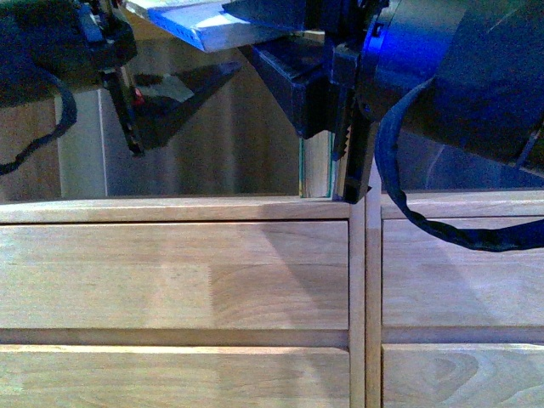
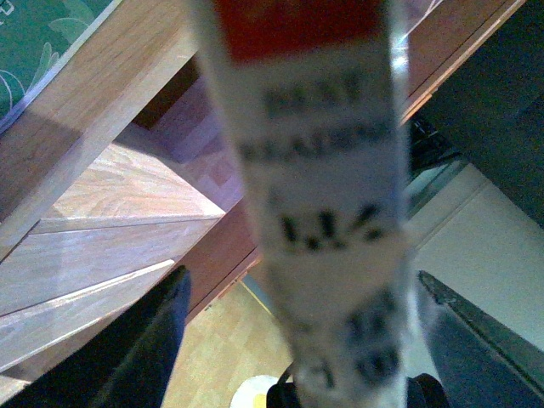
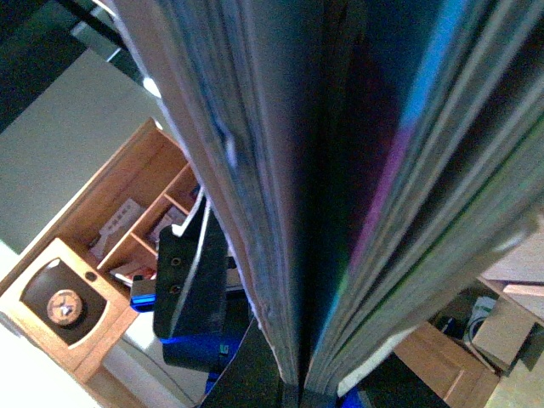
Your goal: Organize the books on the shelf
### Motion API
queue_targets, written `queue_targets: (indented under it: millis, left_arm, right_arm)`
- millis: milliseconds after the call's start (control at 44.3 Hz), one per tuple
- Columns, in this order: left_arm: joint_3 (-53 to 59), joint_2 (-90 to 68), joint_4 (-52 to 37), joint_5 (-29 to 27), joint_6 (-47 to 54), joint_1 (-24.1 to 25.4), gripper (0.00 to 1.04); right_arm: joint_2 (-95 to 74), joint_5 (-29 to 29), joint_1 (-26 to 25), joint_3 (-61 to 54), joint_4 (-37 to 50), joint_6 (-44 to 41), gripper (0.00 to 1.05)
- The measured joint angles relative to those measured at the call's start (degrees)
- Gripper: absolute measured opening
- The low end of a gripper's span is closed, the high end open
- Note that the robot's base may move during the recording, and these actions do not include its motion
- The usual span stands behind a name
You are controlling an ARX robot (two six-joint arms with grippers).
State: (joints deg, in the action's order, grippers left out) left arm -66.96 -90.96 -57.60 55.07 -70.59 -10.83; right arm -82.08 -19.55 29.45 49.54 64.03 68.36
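The teal-green book stands upright in the shelf compartment, against the divider post above the drawers. My right gripper is shut on the pale booklet. In the right wrist view the booklet's greyish page edges fill the frame and run down into the shut jaws. The pale booklet lies tilted at the top edge of the front view, above my open left gripper. Its white spine with the red mark runs blurred between the spread fingers, apart from both.
Light-wood drawer fronts fill the lower front view. A green patterned cover lies on a wooden board. A black cable hangs from the right arm. A wooden cabinet with cubbies stands behind.
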Motion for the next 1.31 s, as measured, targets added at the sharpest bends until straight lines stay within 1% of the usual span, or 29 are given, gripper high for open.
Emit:
queue_targets:
  millis: [226, 339, 429, 474, 542, 587, 609, 655, 745, 948, 1038, 1106, 1129, 1196, 1309]
  left_arm:
    - [2.82, 1.66, -4.13, 0.9, -2.29, 2.89, 0.44]
    - [3.34, 2.08, -4.59, 0.79, -2.45, 2.97, 0.34]
    - [3.48, 2.43, -4.68, 0.57, -2.45, 2.97, 0.23]
    - [3.61, 2.62, -4.59, 0.28, -2.45, 2.97, 0.2]
    - [4.22, 3.26, -4.09, -0.2, -2.58, 2.95, 0.12]
    - [4.63, 3.72, -3.76, -0.33, -2.58, 2.95, 0.1]
    - [5.05, 4.17, -3.39, -0.7, -2.54, 2.97, 0.08]
    - [5.49, 4.68, -3.04, -1.09, -2.51, 2.97, 0.07]
    - [7.58, 6.84, -1.73, -1.73, -1.62, 3.26, 0.07]
    - [8.87, 9.86, 2.75, -5.01, 2.21, 4.07, 0.07]
    - [8.28, 10.6, 6.12, -7.87, 6.69, 4.37, 0.07]
    - [6.69, 10.56, 10.03, -11.3, 11.91, 4.35, 0.07]
    - [5.44, 10.19, 12.57, -13.0, 14.84, 4.31, 0.07]
    - [1.22, 8.35, 18.47, -16.41, 21.0, 3.78, 0.07]
    - [-5.18, 4.76, 25.24, -21.66, 30.23, 2.8, 0.07]
  right_arm:
    - [0.0, -1.95, 0.39, -0.17, 1.29, 0.92, 0.07]
    - [0.0, -2.27, 0.42, -0.33, 1.55, 1.07, 0.07]
    - [0.0, -2.34, 0.44, -0.39, 1.55, 1.05, 0.07]
    - [0.0, -2.34, 0.44, -0.44, 1.55, 0.87, 0.09]
    - [0.0, -2.32, 0.46, -0.52, 1.57, 0.9, 0.19]
    - [0.0, -2.32, 0.46, -0.57, 1.57, 0.87, 0.23]
    - [0.0, -2.34, 0.46, -0.59, 1.57, 0.9, 0.26]
    - [0.0, -2.4, 0.48, -0.63, 1.55, 0.9, 0.3]
    - [0.7, -2.91, 0.7, -1.36, 1.53, 0.68, 0.43]
    - [4.0, -4.48, -0.11, -4.52, 0.42, -1.33, 0.64]
    - [6.64, -5.97, -1.66, -7.06, -0.48, -2.73, 0.74]
    - [9.9, -7.52, -3.91, -9.99, -1.86, -4.33, 0.84]
    - [11.76, -8.37, -5.14, -11.54, -2.82, -5.35, 0.89]
    - [15.87, -10.47, -7.96, -14.71, -5.57, -7.63, 0.98]
    - [22.38, -13.68, -12.22, -18.88, -9.84, -10.45, 0.97]
